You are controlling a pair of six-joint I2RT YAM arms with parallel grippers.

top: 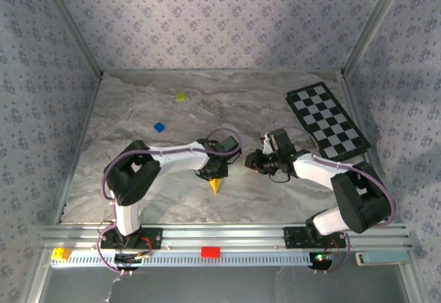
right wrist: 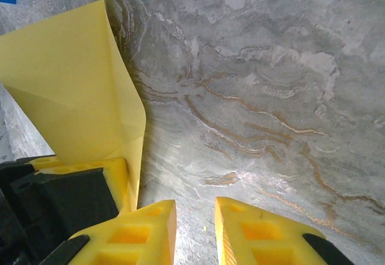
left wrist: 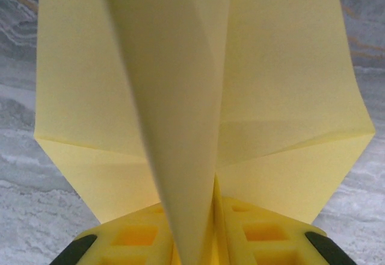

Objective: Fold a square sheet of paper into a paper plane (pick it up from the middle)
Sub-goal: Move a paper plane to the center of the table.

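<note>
Left wrist shows your left gripper [left wrist: 210, 217] clenched on the paper plane [left wrist: 180, 96] at its central crease, near the middle of the table's [top: 138, 110] near edge. Your right gripper [right wrist: 195, 208] stands parted, empty. Expect light, floppy paper; pinch the layered crease gently.

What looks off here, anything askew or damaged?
Nothing torn or spilled. The folded yellow paper is pinched in the left hand, flaps splayed to both sides. The right hand is open beside it, holding nothing. The checkered board sits at a slant in the far right corner; a blue block and a yellow-green block lie loose.
</note>
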